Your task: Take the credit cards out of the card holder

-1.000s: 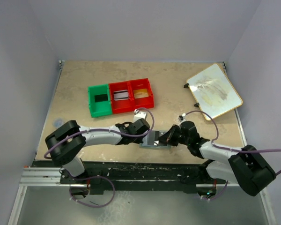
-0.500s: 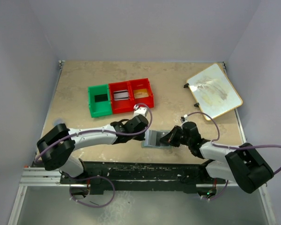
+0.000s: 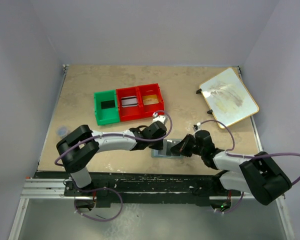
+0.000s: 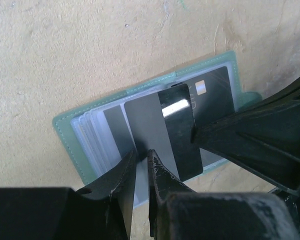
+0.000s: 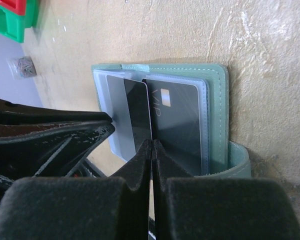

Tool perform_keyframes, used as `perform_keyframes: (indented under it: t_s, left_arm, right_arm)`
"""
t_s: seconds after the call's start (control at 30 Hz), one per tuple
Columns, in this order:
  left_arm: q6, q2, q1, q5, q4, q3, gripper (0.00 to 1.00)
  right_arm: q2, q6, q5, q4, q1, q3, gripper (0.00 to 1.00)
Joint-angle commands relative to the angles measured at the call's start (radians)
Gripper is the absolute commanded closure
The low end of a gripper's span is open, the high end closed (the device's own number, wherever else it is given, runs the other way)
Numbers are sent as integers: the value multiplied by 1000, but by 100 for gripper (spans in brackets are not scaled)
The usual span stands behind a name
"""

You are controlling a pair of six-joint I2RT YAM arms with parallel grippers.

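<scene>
Left gripper [image 4: 142,159]: jaws at narrow slit, grey credit card [image 4: 147,117] edge right at tips, grip unclear. Right gripper [image 5: 151,150]: clamped shut on edge of grey striped card, tips down on open card holder [image 5: 221,115]. No card out yet; all extraction left.

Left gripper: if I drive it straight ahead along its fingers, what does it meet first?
The grey striped card lying on the open card holder. The left gripper has its tips right at that card's near edge, though depth is hard to judge.
</scene>
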Motion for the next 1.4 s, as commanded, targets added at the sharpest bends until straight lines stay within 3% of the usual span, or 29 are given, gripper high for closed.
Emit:
perform_keyframes:
  t_s: [0.0, 0.17, 0.4, 0.83, 0.93, 1.07, 1.23, 1.37]
  left_arm:
    - [6, -21, -6, -61, -20, 4, 88]
    - [4, -3, -6, -50, -18, -15, 90]
    - [-15, -9, -6, -45, -10, -51, 96]
    - [-18, -24, -6, -43, -13, -76, 100]
    - [-21, -28, -6, -42, -14, -78, 100]
    - [-20, -27, -6, -35, -11, -81, 100]
    - [-21, -26, -6, -41, -11, -84, 100]
    - [-25, -37, -6, -58, -19, -86, 100]
  right_arm:
    - [-12, 17, -6, 30, -5, -13, 100]
    - [-15, 40, -29, 73, -4, -21, 98]
    - [12, 110, -31, 218, -4, -66, 74]
    - [265, 170, -66, 535, -6, -104, 73]
    - [268, 149, -47, 518, -7, -106, 71]
    - [320, 89, -130, 549, -6, -46, 75]
    - [395, 179, -113, 731, -6, -79, 88]
    - [419, 198, -117, 777, -10, -94, 95]
